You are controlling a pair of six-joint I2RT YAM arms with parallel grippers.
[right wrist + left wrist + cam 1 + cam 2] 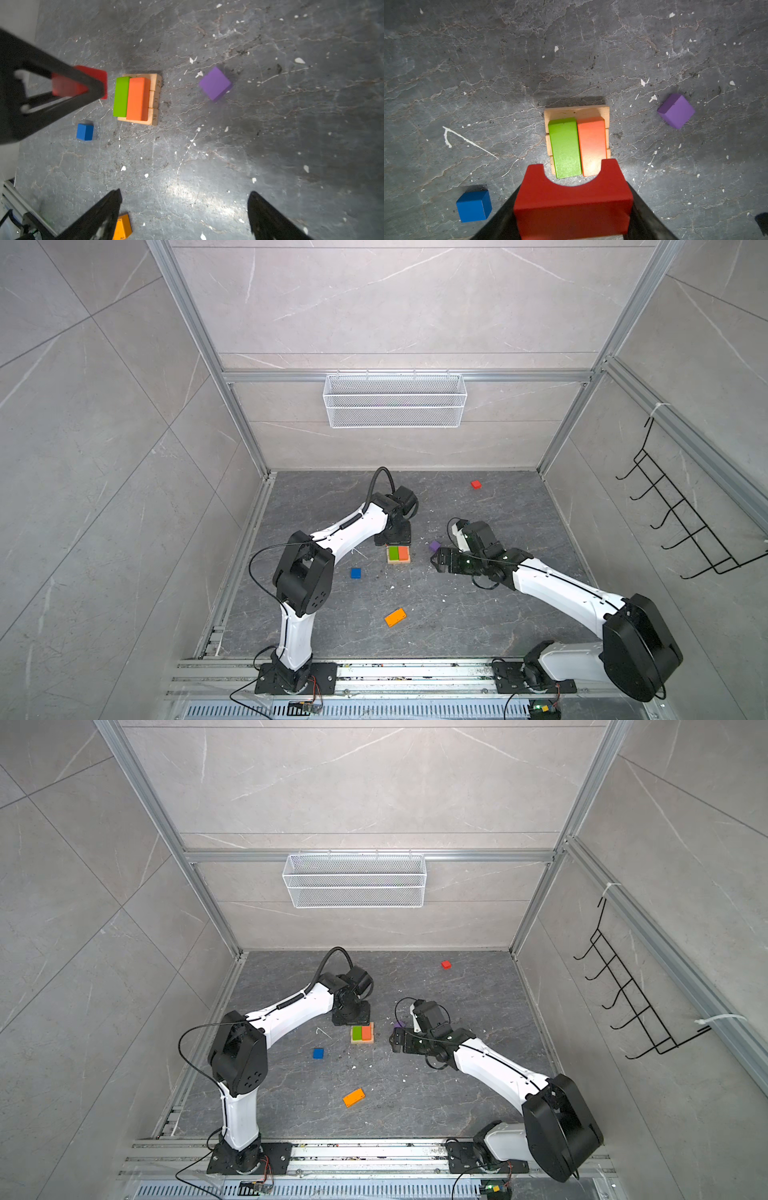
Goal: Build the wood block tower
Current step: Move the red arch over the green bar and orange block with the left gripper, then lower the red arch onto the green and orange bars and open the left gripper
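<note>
The wood block tower (399,554) (362,1033) stands mid-floor as tan base bars (576,112) carrying a green slab (564,147) and an orange-red slab (591,143) side by side. My left gripper (392,537) (574,199) hovers just behind the tower, shut on a red arch block (573,203) (99,79). To the tower's right my right gripper (434,562) (184,195) is open and empty above bare floor. A purple cube (434,546) (215,84) lies just behind that gripper.
A blue cube (355,573) (474,205) lies left of the tower and an orange bar (395,617) (122,227) lies nearer the front. A small red block (476,484) sits at the back right. A wire basket (395,400) and a hook rack (685,522) hang on the walls.
</note>
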